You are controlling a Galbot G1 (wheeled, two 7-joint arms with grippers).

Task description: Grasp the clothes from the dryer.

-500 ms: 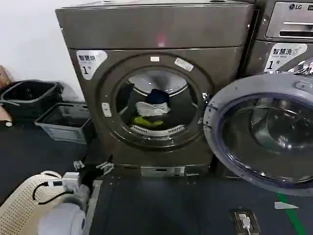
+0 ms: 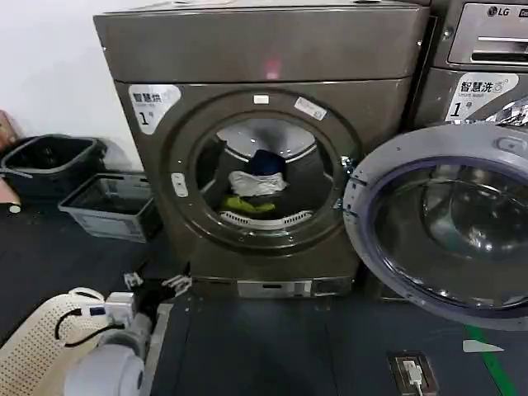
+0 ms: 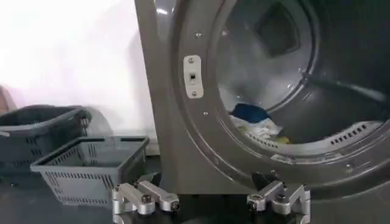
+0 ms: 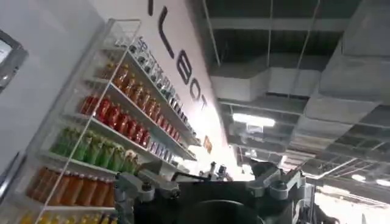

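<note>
The dryer (image 2: 264,49) is a bronze-grey front-loader with its porthole open. Its round door (image 2: 445,227) is swung out to the right. The clothes (image 2: 256,186) lie in a small pile low in the drum: dark blue on top, white-grey in the middle, yellow-green beneath. In the left wrist view the clothes (image 3: 259,123) sit beyond the porthole rim of the dryer (image 3: 183,128). My left gripper (image 2: 157,285) hovers well above the floor, before the dryer's left side. That left gripper (image 3: 210,201) is open and holds nothing. My right gripper (image 4: 210,185) points up at a ceiling, open and empty.
Two plastic baskets stand on the floor left of the dryer: a dark one (image 2: 49,161) and a grey one (image 2: 111,206). The grey basket (image 3: 91,164) is well beyond and below my left gripper. A silver LG machine (image 2: 487,49) stands to the right, behind the open door. A floor socket (image 2: 412,371) lies at front right.
</note>
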